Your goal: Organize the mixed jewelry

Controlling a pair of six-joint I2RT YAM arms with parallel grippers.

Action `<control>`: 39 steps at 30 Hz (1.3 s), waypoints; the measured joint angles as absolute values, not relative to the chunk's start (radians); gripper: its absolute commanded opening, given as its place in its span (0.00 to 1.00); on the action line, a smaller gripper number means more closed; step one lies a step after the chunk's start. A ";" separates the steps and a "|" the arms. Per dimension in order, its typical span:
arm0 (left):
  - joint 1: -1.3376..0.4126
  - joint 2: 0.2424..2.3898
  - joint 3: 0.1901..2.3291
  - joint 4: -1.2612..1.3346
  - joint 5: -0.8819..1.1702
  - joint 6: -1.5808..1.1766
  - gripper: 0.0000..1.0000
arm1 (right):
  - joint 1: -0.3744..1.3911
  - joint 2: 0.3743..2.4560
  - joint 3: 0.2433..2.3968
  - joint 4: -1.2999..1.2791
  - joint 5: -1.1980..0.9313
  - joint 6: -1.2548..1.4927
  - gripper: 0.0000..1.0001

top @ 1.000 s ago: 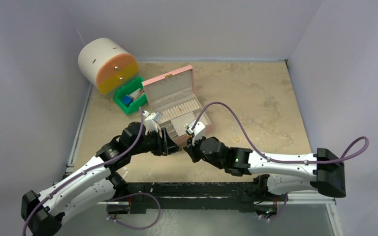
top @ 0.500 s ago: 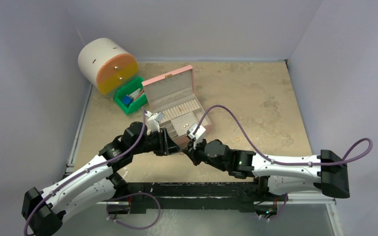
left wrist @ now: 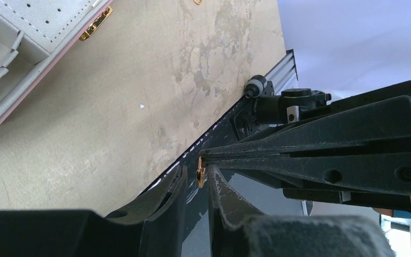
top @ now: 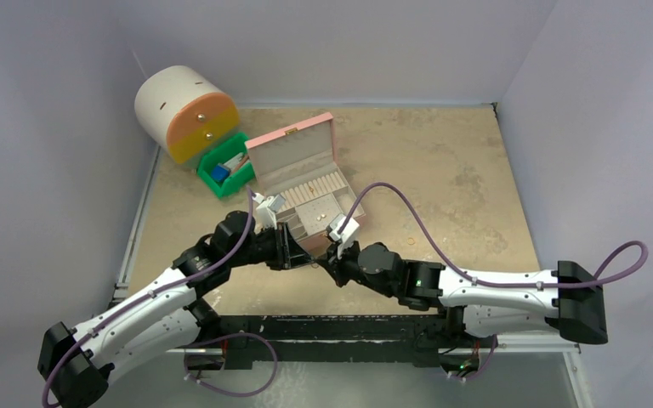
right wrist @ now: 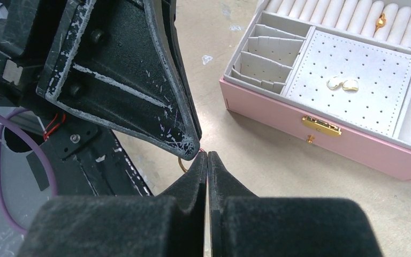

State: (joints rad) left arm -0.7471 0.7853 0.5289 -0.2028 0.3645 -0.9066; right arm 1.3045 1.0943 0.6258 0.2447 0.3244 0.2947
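Observation:
My right gripper (right wrist: 207, 156) is shut on a tiny gold ring (right wrist: 182, 165), held above the table just in front of the open pink jewelry box (top: 327, 129). In the left wrist view the ring (left wrist: 200, 174) hangs from the right gripper's tips between the parted jaws of my left gripper (left wrist: 198, 171), which is open. The two grippers meet tip to tip, left (top: 293, 252) and right (top: 326, 257). Two gold pieces (right wrist: 342, 84) lie on the box's perforated pad. A gold ring (right wrist: 381, 21) sits in the ring rolls. Another gold piece (top: 410, 241) lies on the table.
A white cylinder with orange and yellow drawers (top: 185, 110) stands at the back left, with a green bin (top: 225, 168) beside it. The table's metal front rail (left wrist: 270, 80) runs just below the grippers. The right arm's purple cable (top: 408, 204) arcs over the table.
The right arm's wrist has shifted slightly right and toward the near edge. The grippers stay tip to tip in front of the box.

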 measured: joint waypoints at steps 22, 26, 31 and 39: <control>-0.746 0.794 0.525 -0.165 0.397 -0.933 0.00 | 1.309 1.065 0.596 0.278 0.332 0.308 0.00; -0.746 0.794 0.525 -0.164 0.397 -0.933 0.00 | 1.309 1.064 0.596 0.278 0.334 0.313 0.00; -0.746 0.794 0.525 -0.153 0.398 -0.933 0.00 | 1.309 1.042 0.581 0.287 0.342 0.328 0.16; -0.746 0.781 0.525 -0.142 0.393 -0.933 0.00 | 1.309 0.955 0.566 0.276 0.337 0.373 0.32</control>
